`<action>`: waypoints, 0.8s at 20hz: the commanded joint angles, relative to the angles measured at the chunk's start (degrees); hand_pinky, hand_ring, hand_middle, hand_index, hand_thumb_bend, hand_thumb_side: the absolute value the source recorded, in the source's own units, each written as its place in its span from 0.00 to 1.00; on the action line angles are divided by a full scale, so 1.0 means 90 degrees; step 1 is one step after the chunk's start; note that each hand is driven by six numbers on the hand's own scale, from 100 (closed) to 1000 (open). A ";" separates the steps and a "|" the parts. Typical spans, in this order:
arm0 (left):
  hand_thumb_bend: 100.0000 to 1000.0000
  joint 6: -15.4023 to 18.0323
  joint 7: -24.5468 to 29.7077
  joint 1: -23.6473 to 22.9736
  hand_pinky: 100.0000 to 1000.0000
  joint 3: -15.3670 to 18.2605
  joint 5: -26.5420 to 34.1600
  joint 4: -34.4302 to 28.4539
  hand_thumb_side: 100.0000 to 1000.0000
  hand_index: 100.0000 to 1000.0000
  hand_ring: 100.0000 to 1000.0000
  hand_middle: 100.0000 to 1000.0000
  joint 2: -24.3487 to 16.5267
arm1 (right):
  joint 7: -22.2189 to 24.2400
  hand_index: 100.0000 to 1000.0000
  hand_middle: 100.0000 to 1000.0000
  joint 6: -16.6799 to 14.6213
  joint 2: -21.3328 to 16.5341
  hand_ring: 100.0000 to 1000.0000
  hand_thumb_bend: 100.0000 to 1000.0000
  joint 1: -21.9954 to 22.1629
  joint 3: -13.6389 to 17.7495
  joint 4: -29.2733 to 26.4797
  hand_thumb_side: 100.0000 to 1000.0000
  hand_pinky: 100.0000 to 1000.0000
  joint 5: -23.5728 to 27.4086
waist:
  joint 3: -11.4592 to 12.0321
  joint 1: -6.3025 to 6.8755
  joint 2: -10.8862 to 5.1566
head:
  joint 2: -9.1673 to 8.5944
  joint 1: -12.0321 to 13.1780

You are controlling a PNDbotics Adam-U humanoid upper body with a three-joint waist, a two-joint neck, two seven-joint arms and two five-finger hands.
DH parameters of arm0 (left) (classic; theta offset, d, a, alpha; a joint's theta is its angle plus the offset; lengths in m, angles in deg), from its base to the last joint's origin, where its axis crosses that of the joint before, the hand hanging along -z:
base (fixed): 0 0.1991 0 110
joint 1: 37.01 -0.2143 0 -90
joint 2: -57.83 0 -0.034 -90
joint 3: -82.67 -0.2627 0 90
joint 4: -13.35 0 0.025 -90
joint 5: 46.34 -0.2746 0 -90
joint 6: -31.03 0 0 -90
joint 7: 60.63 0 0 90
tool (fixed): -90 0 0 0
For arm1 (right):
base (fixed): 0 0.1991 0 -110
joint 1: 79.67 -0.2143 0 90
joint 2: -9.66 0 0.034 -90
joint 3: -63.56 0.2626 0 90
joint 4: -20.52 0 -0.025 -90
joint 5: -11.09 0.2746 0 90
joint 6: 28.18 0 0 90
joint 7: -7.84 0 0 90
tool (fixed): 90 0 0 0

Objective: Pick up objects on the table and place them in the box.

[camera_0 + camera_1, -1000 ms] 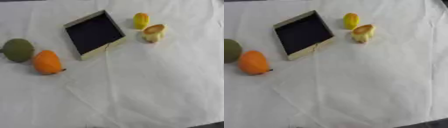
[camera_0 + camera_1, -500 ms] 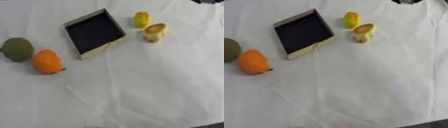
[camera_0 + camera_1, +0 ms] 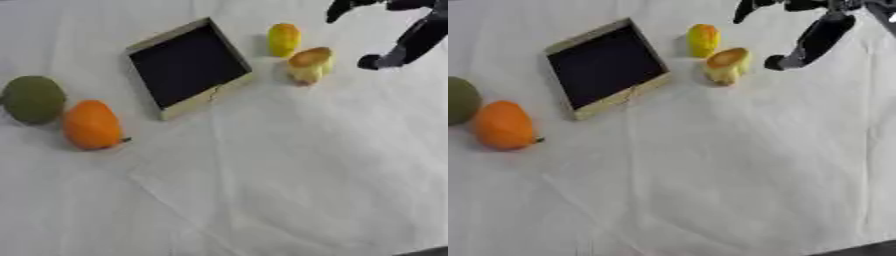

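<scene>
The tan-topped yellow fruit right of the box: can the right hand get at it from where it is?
Probably yes. The right hand hangs open just right of the tan-topped yellow fruit, with only bare white cloth between them.

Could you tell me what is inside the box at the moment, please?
Nothing shows inside the box: only its dark floor. All of that floor is in plain view, uncovered.

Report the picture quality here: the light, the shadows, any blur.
Left eye view: even, soft light, only faint shadows beside the orange fruit and box; everything slightly blurred. Right eye view: same softness; the right hand is a dark shape with smeared edges against the bright white cloth.
</scene>
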 commanded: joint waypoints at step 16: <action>0.00 -0.0034 0.0062 0.0105 0.67 0.0007 0.0025 -0.0010 0.75 0.81 0.70 0.64 -0.0032 | -0.0814 0.87 0.84 0.0309 0.0577 0.88 0.29 -0.0237 -0.0445 0.0819 0.05 0.89 -0.0930 | 0.0114 -0.0069 0.0005 | -0.0113 -0.0114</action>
